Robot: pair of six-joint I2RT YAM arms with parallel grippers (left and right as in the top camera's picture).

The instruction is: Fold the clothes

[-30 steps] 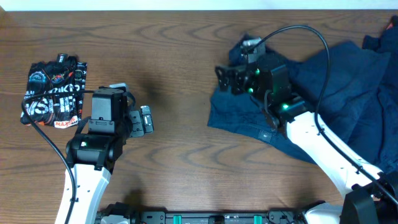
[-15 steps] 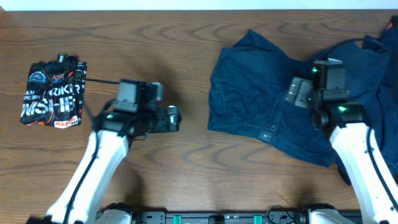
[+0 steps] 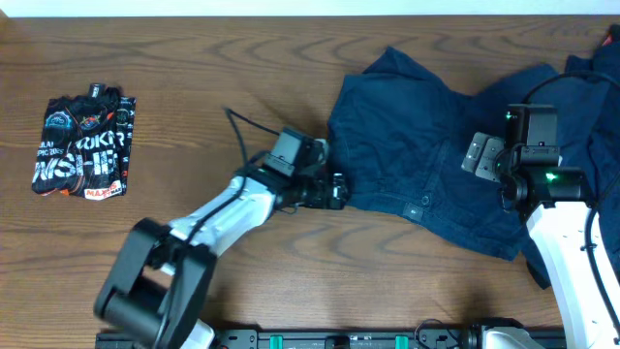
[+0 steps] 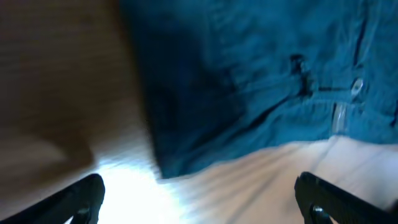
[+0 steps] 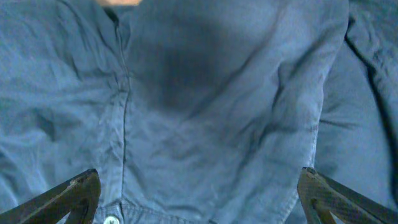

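A dark navy garment [image 3: 397, 145] with a waistband and a button lies spread on the right half of the wooden table. My left gripper [image 3: 338, 191] is open and empty at its lower left corner. In the left wrist view that corner [image 4: 249, 81] lies just ahead of the open gripper [image 4: 202, 208], with bare table between the fingertips [image 4: 84, 199]. My right gripper [image 3: 480, 155] is open above the garment's right part. The right wrist view shows the cloth [image 5: 205, 112] filling the frame under the open gripper [image 5: 199, 202]. More navy cloth [image 3: 591, 107] lies at the far right.
A folded black garment with white and orange print [image 3: 85, 145] lies at the far left of the table [image 3: 194, 78]. Arm cables trail over the table and over the navy cloth.
My left arm has swung right, from near the printed garment to the navy garment's lower left corner. My right gripper moved from the garment's left part to its right part; the garment now lies spread.
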